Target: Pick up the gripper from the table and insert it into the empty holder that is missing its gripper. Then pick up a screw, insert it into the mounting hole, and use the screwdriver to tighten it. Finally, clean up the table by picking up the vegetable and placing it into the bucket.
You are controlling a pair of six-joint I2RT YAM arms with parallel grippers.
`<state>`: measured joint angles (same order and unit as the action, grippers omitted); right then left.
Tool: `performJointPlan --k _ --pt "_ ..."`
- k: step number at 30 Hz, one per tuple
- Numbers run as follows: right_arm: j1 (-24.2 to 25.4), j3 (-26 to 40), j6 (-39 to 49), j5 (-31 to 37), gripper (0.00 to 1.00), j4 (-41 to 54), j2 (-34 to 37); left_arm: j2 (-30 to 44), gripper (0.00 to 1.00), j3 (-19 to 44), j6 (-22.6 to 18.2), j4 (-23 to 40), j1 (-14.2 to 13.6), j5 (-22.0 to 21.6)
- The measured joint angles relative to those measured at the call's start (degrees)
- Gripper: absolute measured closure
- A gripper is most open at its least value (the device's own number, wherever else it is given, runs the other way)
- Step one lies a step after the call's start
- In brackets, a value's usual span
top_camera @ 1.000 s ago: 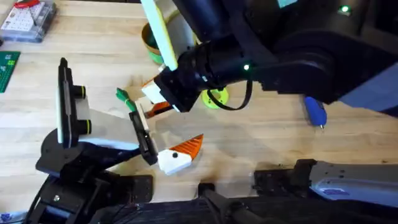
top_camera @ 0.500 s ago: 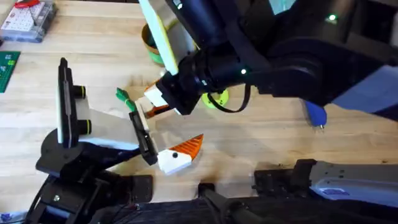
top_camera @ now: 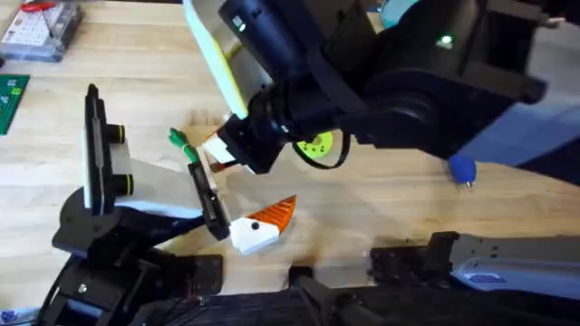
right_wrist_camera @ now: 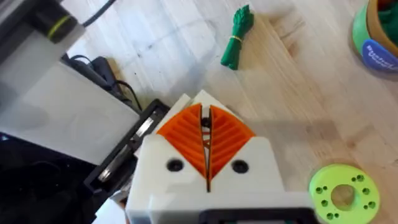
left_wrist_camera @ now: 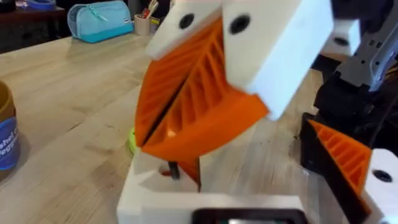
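My right gripper (top_camera: 227,152) (right_wrist_camera: 205,118) reaches across the middle, shut on a small dark screw. It holds the screw just above the upper end of the holder's black plate (top_camera: 207,195) (right_wrist_camera: 124,155). The white-bodied holder (top_camera: 154,181) stands at the left, and its twin finger (top_camera: 265,222) (left_wrist_camera: 345,155) sits at the plate's near end. The green vegetable (top_camera: 179,140) (right_wrist_camera: 236,37) lies just left of the plate. The bucket (top_camera: 216,62) (right_wrist_camera: 379,31) is hidden behind the arm. The blue screwdriver (top_camera: 462,169) lies at the right. No other screw is visible.
A lime-green disc with holes (top_camera: 317,147) (right_wrist_camera: 342,190) lies under the right arm. A clear parts box (top_camera: 41,27) and a green board (top_camera: 11,100) sit at the far left. The right arm's bulk hangs over the table's middle and back.
The right arm has swung left and a little nearer, carrying the held screw closer to the upper end of the holder's plate. Holder, twin and vegetable have not moved.
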<state>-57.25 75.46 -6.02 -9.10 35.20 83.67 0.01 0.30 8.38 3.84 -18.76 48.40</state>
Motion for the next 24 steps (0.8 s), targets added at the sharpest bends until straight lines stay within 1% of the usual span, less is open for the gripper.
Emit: performJointPlan --k 24 --pt "0.1 0.0 3.5 0.3 0.998 0.2 0.3 0.0 0.011 0.0 0.2 0.0 0.0 0.0"
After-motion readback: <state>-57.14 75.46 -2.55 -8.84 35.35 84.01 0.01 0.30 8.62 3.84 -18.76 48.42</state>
